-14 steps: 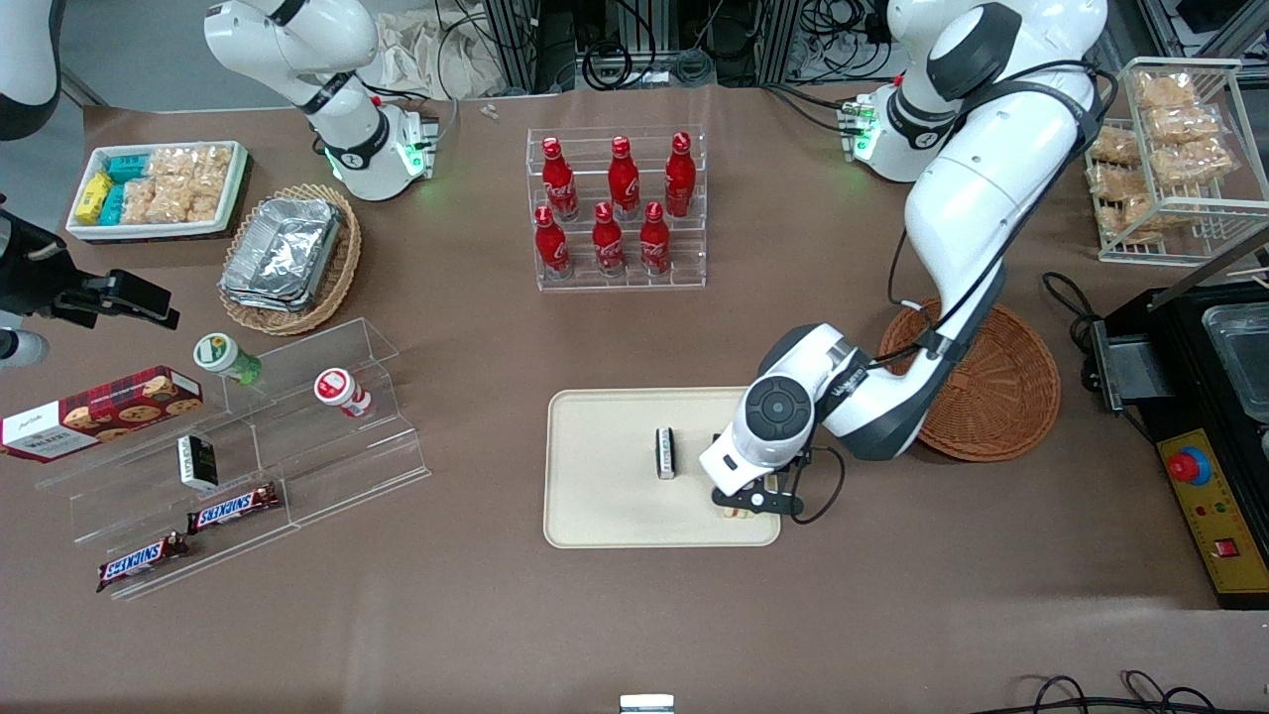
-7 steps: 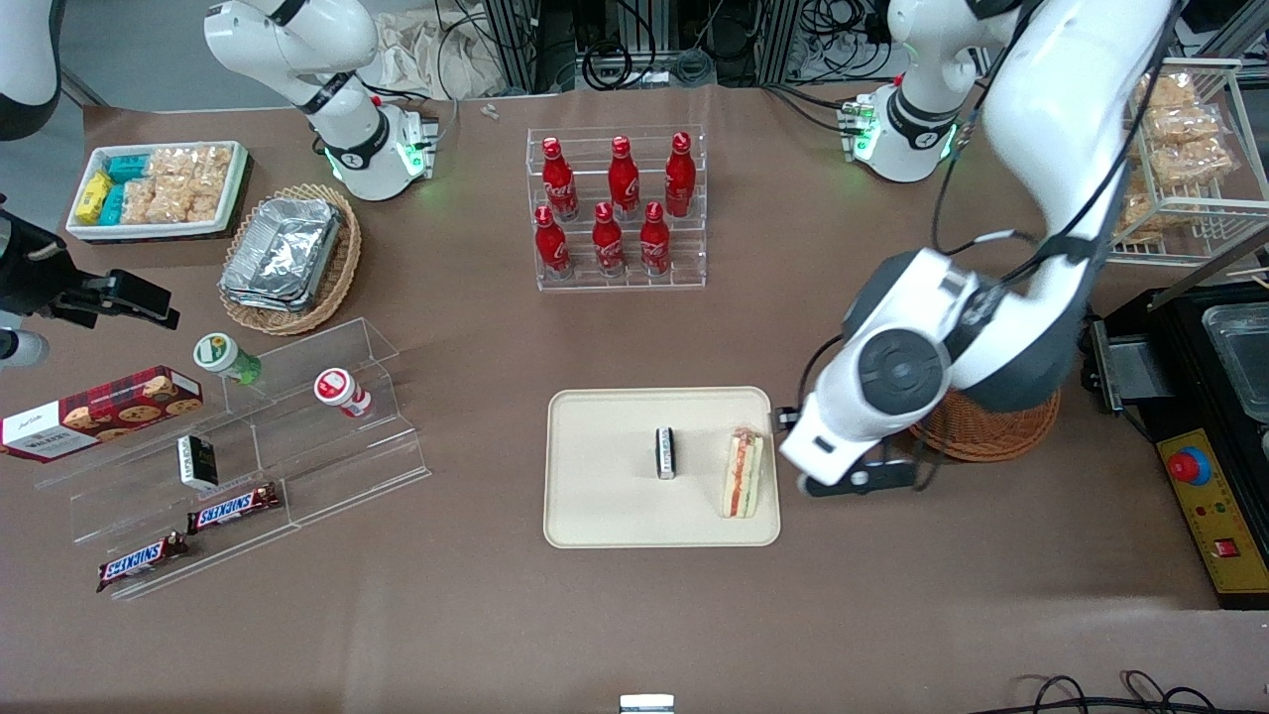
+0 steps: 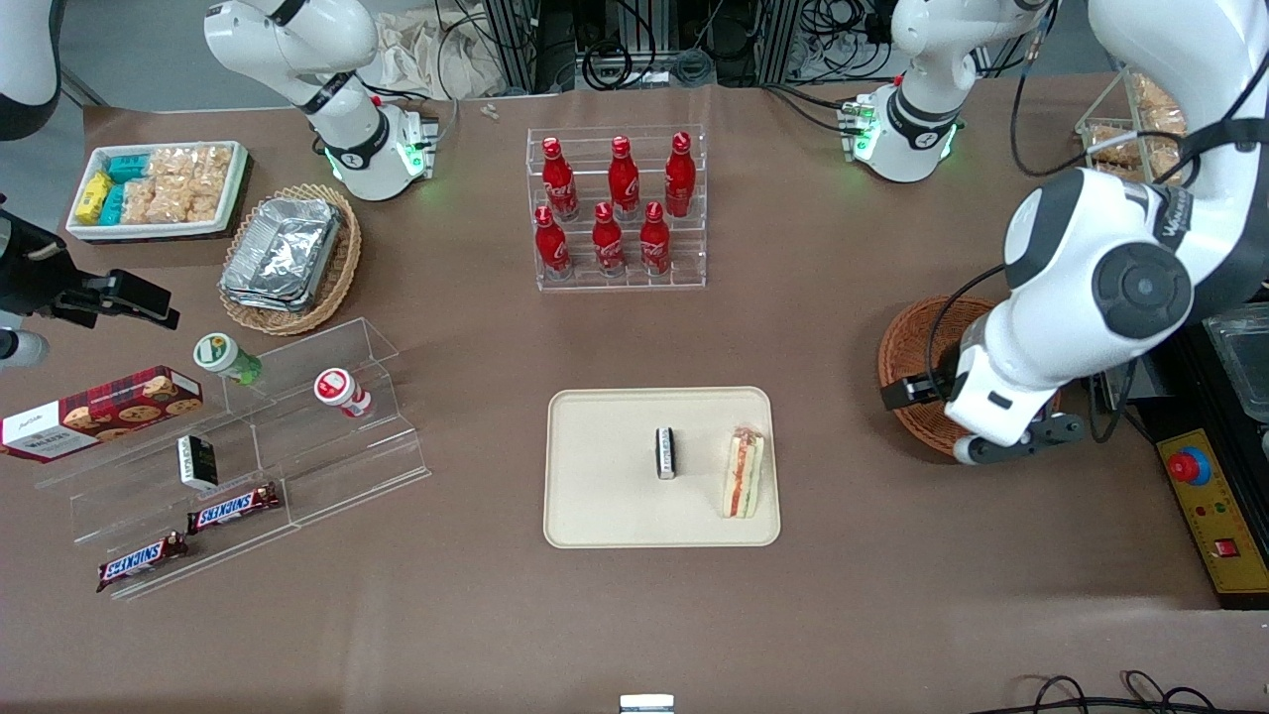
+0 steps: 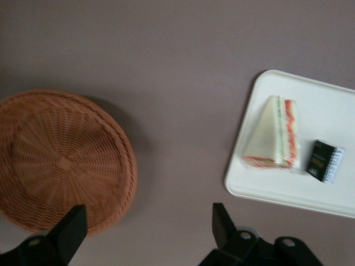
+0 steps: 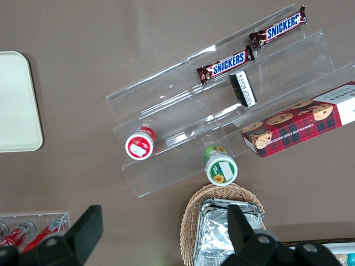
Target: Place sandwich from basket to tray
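OK, sandwich [image 3: 744, 472] sits on the tray [image 3: 605, 496] at its basket-side edge, so I'd call placement done. Gripper [image 4: 145, 233] empty, fingers apart, above the table by the basket [image 3: 907, 347].

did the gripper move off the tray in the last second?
Yes. The gripper, open, went from the sandwich on the tray toward the working arm's end, now above the basket edge.

"SNICKERS" on two chocolate bars [image 5: 223, 65] on clear shelf; "CHOCOLATE CHIP COOKIES" on red tartan box [image 5: 302, 119].
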Available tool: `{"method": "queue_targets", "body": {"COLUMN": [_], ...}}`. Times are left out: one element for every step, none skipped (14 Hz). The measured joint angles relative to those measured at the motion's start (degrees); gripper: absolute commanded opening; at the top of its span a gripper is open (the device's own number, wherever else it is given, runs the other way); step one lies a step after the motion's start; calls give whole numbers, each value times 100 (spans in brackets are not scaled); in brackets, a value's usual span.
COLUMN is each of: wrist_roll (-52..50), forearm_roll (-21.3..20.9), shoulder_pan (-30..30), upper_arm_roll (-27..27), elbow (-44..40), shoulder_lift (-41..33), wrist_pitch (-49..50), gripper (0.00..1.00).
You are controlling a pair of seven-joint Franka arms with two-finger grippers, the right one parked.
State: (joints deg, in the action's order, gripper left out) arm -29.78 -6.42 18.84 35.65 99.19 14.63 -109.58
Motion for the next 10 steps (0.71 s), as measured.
{"method": "queue_targets", "body": {"wrist_roll": [374, 798, 1251, 1772, 2290, 2657, 2781, 2744, 2598, 2443], "forearm_roll": [31, 55, 79, 100, 131, 153, 154, 154, 154, 154], "shoulder_pan": [152, 276, 421, 596, 761, 885, 951, 981, 986, 986], "upper_arm_roll": [-8, -39, -103, -186, -289, -382, -436, -454, -452, -446], "elbow": [585, 1025, 1291, 1401, 1331, 1074, 668, 210, -186, -465], "shoulder_lift": [-435, -866, -1247, -1561, -1783, -1883, -1857, -1741, -1576, -1399], "wrist_pitch": [-280, -368, -324, -178, 75, 461, 921, 1318, 1553, 1669], "gripper": [100, 100, 100, 100, 100, 100, 100, 100, 100, 100]}}
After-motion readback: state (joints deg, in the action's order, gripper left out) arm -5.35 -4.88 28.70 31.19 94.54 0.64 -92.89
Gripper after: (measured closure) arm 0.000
